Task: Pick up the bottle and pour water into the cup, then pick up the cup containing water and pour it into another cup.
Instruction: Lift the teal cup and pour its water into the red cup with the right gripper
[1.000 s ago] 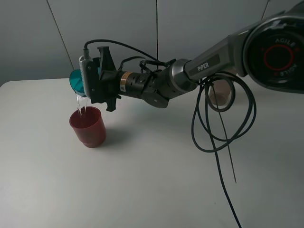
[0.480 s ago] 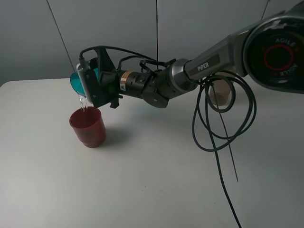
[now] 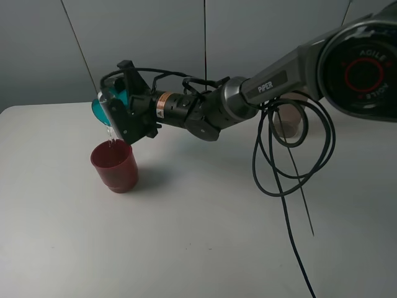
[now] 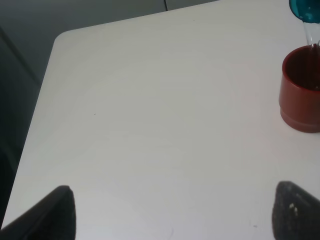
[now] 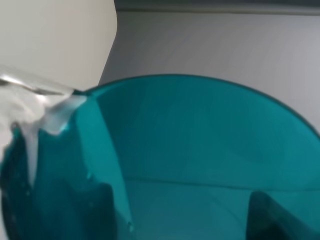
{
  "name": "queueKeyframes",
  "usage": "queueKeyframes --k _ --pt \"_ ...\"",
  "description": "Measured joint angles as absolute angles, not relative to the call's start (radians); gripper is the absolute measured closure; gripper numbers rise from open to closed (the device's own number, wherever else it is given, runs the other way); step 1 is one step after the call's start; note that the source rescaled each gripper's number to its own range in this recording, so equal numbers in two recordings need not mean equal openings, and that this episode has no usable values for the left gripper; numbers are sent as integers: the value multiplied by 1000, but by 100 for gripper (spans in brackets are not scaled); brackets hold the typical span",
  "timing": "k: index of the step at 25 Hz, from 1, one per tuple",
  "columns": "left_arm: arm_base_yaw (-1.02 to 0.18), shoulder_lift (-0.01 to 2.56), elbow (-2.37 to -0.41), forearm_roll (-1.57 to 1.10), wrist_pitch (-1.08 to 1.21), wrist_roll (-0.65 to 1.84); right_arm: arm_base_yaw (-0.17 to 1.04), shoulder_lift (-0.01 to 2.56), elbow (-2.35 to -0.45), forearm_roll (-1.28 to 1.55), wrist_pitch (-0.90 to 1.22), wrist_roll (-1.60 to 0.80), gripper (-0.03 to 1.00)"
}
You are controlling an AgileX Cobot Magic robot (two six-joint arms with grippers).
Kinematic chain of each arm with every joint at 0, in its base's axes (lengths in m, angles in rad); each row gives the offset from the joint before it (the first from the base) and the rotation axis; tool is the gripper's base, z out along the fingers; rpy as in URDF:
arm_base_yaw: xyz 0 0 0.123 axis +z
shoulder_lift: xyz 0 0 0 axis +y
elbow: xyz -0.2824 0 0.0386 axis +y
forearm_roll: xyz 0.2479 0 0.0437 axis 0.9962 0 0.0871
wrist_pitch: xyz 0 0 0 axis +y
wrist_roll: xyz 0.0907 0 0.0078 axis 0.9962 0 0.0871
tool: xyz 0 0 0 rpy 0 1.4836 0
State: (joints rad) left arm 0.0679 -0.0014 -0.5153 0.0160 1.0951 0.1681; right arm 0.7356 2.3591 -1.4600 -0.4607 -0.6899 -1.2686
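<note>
Teal-blue, see-through cup (image 3: 99,107) tipped steeply on its side, mouth turned down toward the red cup (image 3: 115,166), just above and slightly behind its rim. Thin clear stream of water (image 3: 109,135) running from the teal lip into the red cup's open mouth. Up close in the right wrist view, teal wall (image 5: 200,150) filling nearly the whole picture, water sliding over the rim at one side.

Dark red, translucent, wider and squatter, upright on the tabletop (image 3: 186,236), narrower stepped foot below the main wall. Seen again at the edge of the left wrist view (image 4: 301,90), with the teal rim (image 4: 305,9) and the falling water above it.

Smoky brownish bottle (image 3: 289,124), far across the tabletop from the red cup, standing behind the black cable loops (image 3: 291,155) and mostly hidden by them.

White, matte tabletop with a rounded corner; grey panelled wall (image 3: 205,37) behind the red cup.

Right end effector (image 3: 115,115) reaching across above the red cup, clamped narrow on the teal cup, dark fingers (image 5: 280,215) showing through the teal plastic. Left end effector (image 4: 170,215) low over bare tabletop, well apart from the red cup, two dark fingertips (image 4: 50,215) spread wide with nothing between them.
</note>
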Motion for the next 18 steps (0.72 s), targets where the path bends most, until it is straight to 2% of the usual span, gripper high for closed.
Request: queueKeyframes --k 18 --pt "68 -1 -515 16 1095 168 736 2359 -1462 -564 -698 -1412 90"
